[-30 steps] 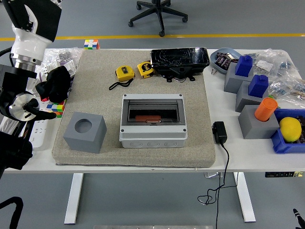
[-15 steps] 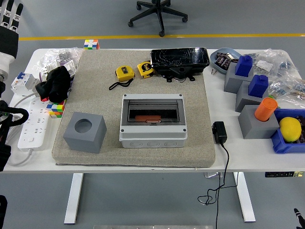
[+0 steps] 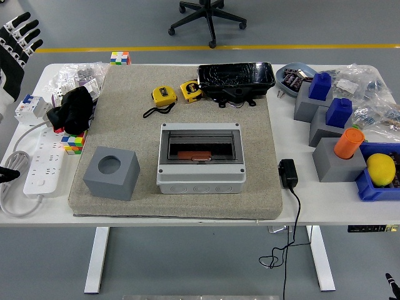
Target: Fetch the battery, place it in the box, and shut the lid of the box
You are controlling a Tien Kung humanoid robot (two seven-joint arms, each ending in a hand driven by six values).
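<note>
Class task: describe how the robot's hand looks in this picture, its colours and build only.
The left hand shows, at the picture's top left corner. It is black, with slim segmented fingers whose tips are black and whose base joints look white. A white rounded casing sits below it at the left edge. No cables or markings on it can be made out. The right hand barely shows, at the bottom right corner.

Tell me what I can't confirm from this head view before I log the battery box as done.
- Box: the smoked lid veils the orange thing inside; I cannot tell if it is the battery, or if the lid is latched.
- Left hand: cut off by the picture's left edge, only part of it shows.
- Right hand: all but a fingertip out of view.
- Grey block: its hole is dark, contents unseen.
</note>
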